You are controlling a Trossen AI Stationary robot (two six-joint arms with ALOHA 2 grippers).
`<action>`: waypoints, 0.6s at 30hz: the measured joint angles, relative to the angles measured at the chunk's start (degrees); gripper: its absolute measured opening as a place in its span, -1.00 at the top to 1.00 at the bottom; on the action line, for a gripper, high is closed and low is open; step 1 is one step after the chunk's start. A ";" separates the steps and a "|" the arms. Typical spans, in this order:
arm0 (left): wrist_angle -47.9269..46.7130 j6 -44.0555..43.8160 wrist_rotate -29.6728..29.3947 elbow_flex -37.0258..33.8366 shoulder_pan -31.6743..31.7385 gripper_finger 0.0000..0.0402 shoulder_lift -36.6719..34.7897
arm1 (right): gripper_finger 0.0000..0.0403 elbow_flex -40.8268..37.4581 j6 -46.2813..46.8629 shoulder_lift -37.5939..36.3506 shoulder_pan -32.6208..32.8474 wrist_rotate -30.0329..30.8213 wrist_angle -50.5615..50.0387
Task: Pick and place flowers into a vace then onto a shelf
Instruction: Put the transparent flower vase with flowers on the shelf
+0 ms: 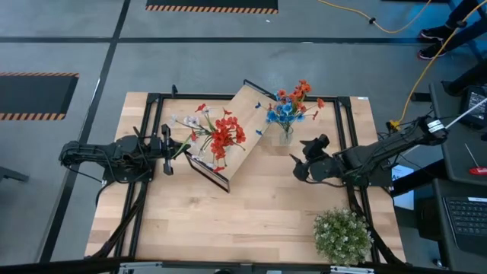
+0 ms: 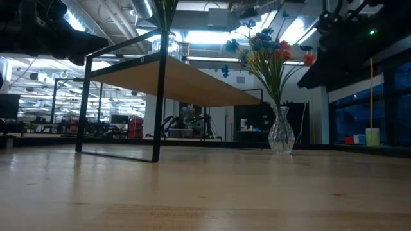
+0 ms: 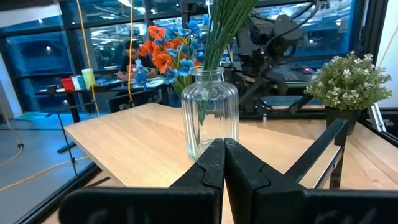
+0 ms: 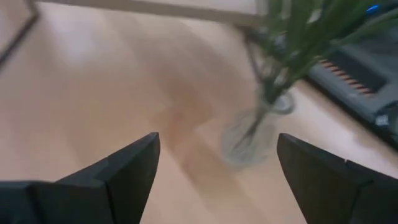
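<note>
The left gripper (image 3: 224, 163), fingers pressed together, faces a glass jar (image 3: 210, 112) holding upright stems, while the right gripper's (image 4: 217, 163) spread fingers frame the vase (image 4: 256, 134) of upright flowers (image 1: 291, 103).

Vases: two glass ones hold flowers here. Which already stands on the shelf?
The jar-shaped vase holding the red and white flowers stands on the shelf; the slender vase with blue-orange blossoms stands on the tabletop.

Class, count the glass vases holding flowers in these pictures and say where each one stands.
2. One jar-shaped vase stands on the shelf, just ahead of the left end effector. One narrow-necked vase stands on the table beside the shelf, near the right end effector. None appears hidden.
</note>
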 joint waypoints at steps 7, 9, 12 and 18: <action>-0.02 0.04 0.02 0.00 0.02 0.98 0.00 | -0.61 0.00 -0.20 2.82 -3.96 1.31 -0.10; -0.02 0.04 0.00 0.00 0.01 0.98 0.00 | -0.61 0.00 -0.27 3.35 -5.90 -2.19 0.10; -0.02 0.04 0.02 0.00 0.02 0.98 0.00 | -0.61 -1.57 -2.09 3.79 -8.97 -5.64 3.57; -0.02 0.07 0.00 0.00 0.02 0.98 0.00 | -0.61 -11.27 -10.09 2.18 -15.07 -8.03 21.96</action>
